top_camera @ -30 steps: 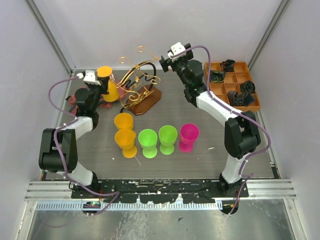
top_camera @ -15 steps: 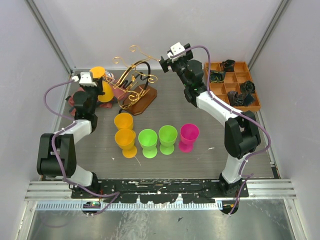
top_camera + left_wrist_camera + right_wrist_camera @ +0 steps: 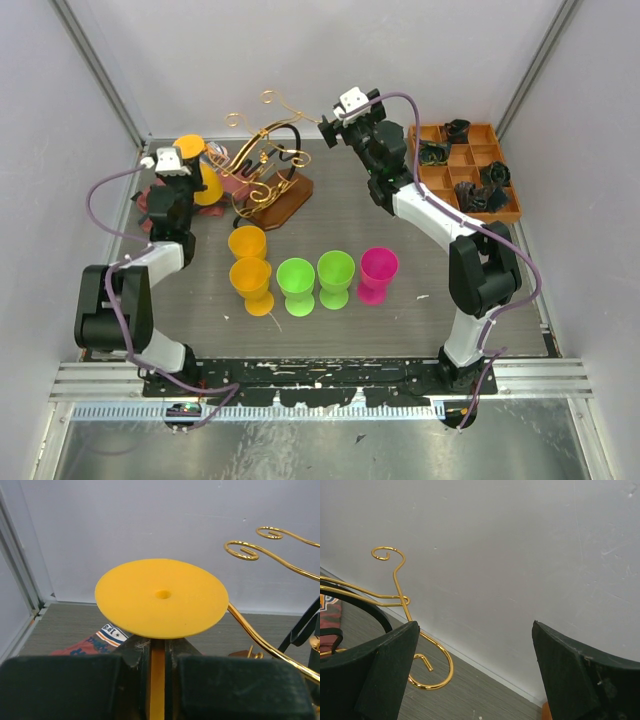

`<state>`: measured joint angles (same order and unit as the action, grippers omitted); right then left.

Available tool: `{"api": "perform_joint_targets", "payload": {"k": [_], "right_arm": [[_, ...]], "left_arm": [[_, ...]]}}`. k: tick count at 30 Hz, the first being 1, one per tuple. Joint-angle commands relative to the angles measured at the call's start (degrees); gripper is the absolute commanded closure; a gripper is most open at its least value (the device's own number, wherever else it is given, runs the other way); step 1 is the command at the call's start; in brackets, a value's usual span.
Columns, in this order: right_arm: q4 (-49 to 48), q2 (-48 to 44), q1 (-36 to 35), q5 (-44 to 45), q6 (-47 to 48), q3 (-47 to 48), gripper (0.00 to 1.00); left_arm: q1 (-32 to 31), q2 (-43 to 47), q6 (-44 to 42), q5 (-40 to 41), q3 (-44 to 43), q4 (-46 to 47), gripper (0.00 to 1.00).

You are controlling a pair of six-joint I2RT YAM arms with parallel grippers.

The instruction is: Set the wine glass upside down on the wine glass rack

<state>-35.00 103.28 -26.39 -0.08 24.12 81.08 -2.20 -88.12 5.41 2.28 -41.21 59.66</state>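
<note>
Our left gripper (image 3: 157,680) has its jaws drawn narrow on either side of the stem of the orange wine glass (image 3: 160,597), which is upside down with its foot uppermost. They press it. The glass sits upper left in the top view, just beside the gold wine glass rack (image 3: 272,170). Our right gripper (image 3: 475,670) gapes wide, holding nothing, near the rack's scrolls.

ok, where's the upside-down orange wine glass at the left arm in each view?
Top external: the orange wine glass is at far left, foot up, just left of the rack.
Left wrist: the glass is at centre frame, round foot on top, stem between the left fingers.
Right wrist: not in it.
Shared landmark: the gold wire rack, at right in the left wrist view and at left in the right wrist view.
</note>
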Motion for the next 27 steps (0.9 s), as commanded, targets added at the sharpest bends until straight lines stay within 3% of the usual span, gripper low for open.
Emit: {"api": "perform_joint_targets", "payload": {"k": [1, 10, 21, 27], "right_arm": [[-1.75, -0.85, 0.3, -0.56, -0.33, 0.86, 0.0], [-0.77, 0.11, 1.05, -2.35, -3.88, 2.6, 0.0], [-0.42, 0.01, 1.24, -2.74, -4.7, 2.53, 0.0], [0.49, -0.27, 1.19, -2.18, -4.78, 2.49, 0.0]], "left_arm": [[0.35, 6.26, -2.01, 0.26, 2.67, -0.52, 0.92], [-2.45, 14.92, -0.2, -4.54, 6.03, -9.97, 0.97], [-12.0, 10.05, 1.87, -4.88, 4.88, -10.44, 0.98], [-14.09, 7.83, 3.05, -4.84, 3.95, -9.39, 0.97]]}}
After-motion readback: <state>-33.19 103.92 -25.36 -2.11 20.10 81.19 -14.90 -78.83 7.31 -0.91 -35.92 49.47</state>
